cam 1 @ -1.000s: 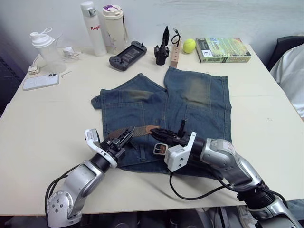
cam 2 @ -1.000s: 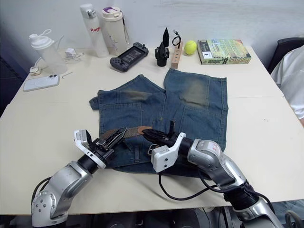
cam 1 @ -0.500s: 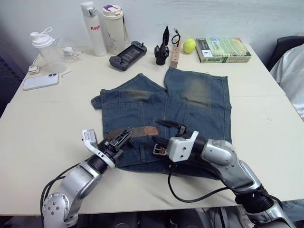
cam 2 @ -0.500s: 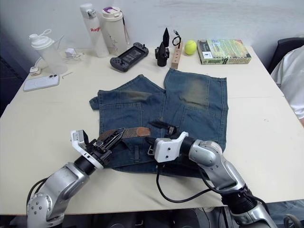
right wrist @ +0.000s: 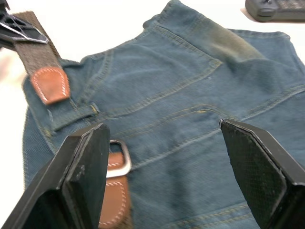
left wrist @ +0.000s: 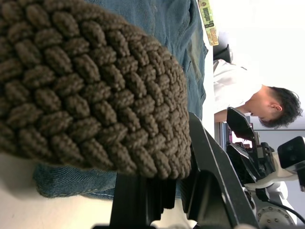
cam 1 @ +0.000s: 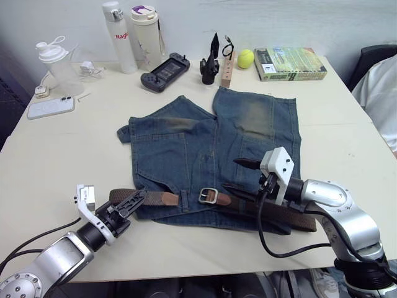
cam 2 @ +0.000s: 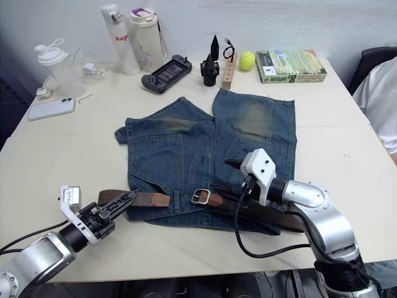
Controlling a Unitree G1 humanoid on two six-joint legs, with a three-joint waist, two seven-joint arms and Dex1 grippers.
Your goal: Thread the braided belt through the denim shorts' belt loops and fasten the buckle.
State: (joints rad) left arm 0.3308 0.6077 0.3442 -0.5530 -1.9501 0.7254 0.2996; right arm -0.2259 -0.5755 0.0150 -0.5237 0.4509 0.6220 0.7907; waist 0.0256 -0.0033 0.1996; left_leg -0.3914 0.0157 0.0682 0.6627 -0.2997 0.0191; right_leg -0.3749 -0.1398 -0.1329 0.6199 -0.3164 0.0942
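A white bottle [cam 1: 115,28] at the far edge of the desk [cam 1: 56,149] is showing red letters reading "Rag", the rest turned out of sight; the print on the green book [cam 1: 290,63] at the far right is too small to read.

The denim shorts [cam 1: 211,149] are lying flat mid-desk, waistband toward the robot; the braided belt [cam 1: 155,198] is running along that waistband, its tan tip [cam 1: 166,198] lying left of the buckle [cam 1: 208,196], the dark woven strap carrying on to the right under the right arm. One of the belt loops [right wrist: 76,116] is showing in the right wrist view, just beside the tan tip.

The left claw [cam 1: 129,203] is lying at the belt's left end, off the left edge of the shorts; its fingers are closed on the braided belt, whose weave is pressing against the fingers in the left wrist view. The right claw [cam 1: 240,176] is hanging just above the shorts, right of the buckle, its fingers spread wide apart and gripping nothing.

Along the far edge a clear shaker [cam 1: 51,62] and a lidded tumbler [cam 1: 147,34] are standing upright; what they are holding I cannot tell. Near them a phone [cam 1: 51,107], a game controller [cam 1: 165,64] and a yellow ball [cam 1: 247,58] are lying.
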